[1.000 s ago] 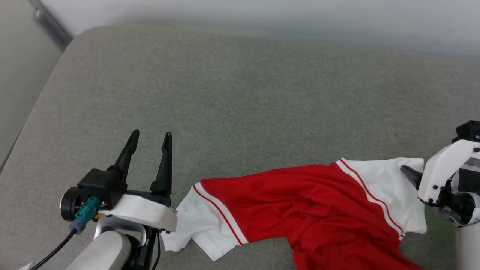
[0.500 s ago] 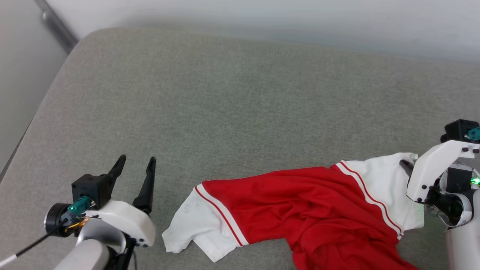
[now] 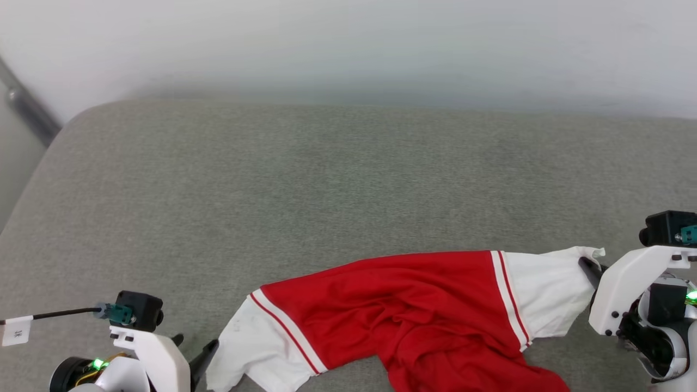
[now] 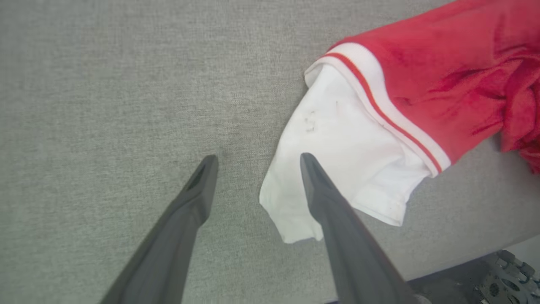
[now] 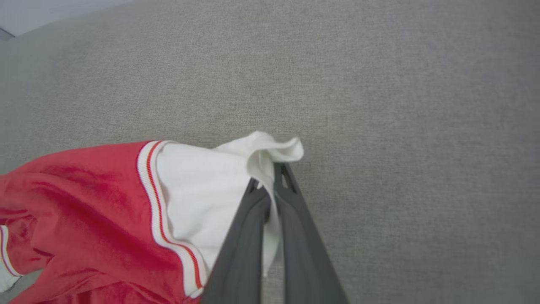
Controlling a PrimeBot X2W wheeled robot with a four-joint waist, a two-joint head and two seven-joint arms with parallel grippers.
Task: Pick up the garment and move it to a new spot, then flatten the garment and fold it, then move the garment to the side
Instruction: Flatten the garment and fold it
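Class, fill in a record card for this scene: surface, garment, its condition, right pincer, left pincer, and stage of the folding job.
surface: grey fabric cushion
garment: red jersey T-shirt, white sleeves, striped trim
condition: crumpled, stretched out sideways, lying on the cushion
right pincer: shut on the edge of one white sleeve
left pincer: open, at the other sleeve, holding nothing
stage: not yet flattened or folded

Nothing legible. Faint grey specks on the sleeve of the garment (image 4: 337, 139), too smudged to read. Tiny marks on a white cable tag (image 3: 15, 330), too small to read.
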